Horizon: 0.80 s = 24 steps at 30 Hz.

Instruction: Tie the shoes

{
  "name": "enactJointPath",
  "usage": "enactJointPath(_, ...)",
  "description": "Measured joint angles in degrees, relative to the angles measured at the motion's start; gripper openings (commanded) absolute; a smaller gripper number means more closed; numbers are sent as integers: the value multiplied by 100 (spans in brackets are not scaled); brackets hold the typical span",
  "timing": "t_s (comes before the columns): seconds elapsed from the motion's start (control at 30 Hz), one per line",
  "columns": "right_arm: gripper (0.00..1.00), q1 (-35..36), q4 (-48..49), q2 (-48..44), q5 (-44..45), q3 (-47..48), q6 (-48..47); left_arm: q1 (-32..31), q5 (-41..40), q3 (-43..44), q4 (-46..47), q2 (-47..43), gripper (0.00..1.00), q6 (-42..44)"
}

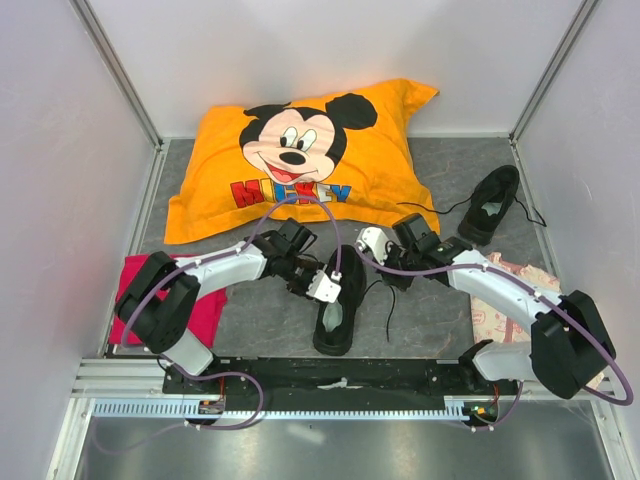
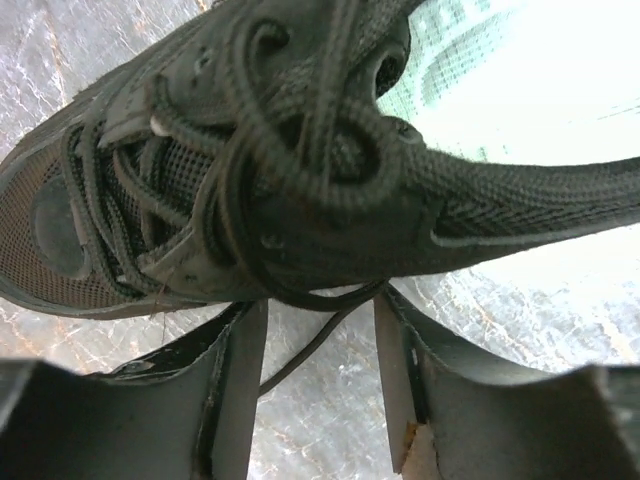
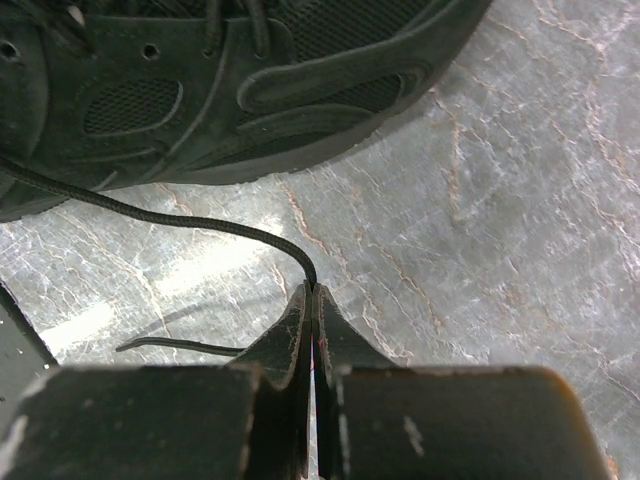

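- Two black low lace-up sneakers are lying on the table. The centre sneaker [image 1: 335, 305] is sitting between the two arms, and the far sneaker [image 1: 490, 205] is sitting toward 2 o'clock, well apart from it.
- One orange cushion printed with a cartoon mouse [image 1: 300, 160] is resting at 12 o'clock. One magenta cloth [image 1: 205, 310] is lying at 9 o'clock under the left arm, and one pale patterned sheet [image 1: 500, 300] is lying at 3 o'clock under the right arm.
- The grey marbled tabletop [image 1: 270, 330] is being enclosed by plain white walls [image 1: 300, 50] on three sides, with an aluminium rail [image 1: 130, 375] running along the 6 o'clock edge.
- The centre sneaker's long axis is running from 6 to 12 o'clock, with the toe pointing about 12. The far sneaker's axis is running from 7 to 1 o'clock.
- The left gripper [image 2: 320, 330] is hovering at the centre sneaker's laced tongue. Its fingers are standing apart, released, and a lace strand [image 2: 300, 355] is passing between them.
- The right gripper [image 3: 313, 295] is clenching the thin black lace [image 3: 200, 220] that is trailing from the centre sneaker's side.
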Motion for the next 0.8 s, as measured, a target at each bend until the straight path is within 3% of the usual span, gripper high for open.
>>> enactJointPath(0.1,0,-37,-7,-44,0,0,-7,-33,-201,13,-52,11,36,149)
enactJointPath(0.33,0,-50,-24,-59,2,0,-111,7,-588,177,-800,286,23,398)
enactJointPath(0.5,0,-72,-22,37,72,-2,-374,267,-619,188,-1158,256,6,514)
enactJointPath(0.63,0,-85,-7,260,109,-24,-632,649,-752,13,-1453,24,8,688)
enactJointPath(0.67,0,-85,-7,330,107,-24,-691,734,-782,-50,-1521,-48,15,728)
enactJointPath(0.73,0,-85,11,455,94,-24,-791,857,-848,-157,-1644,-177,22,780)
enactJointPath(0.8,14,-85,33,575,66,-24,-863,907,-885,-223,-1740,-269,31,809)
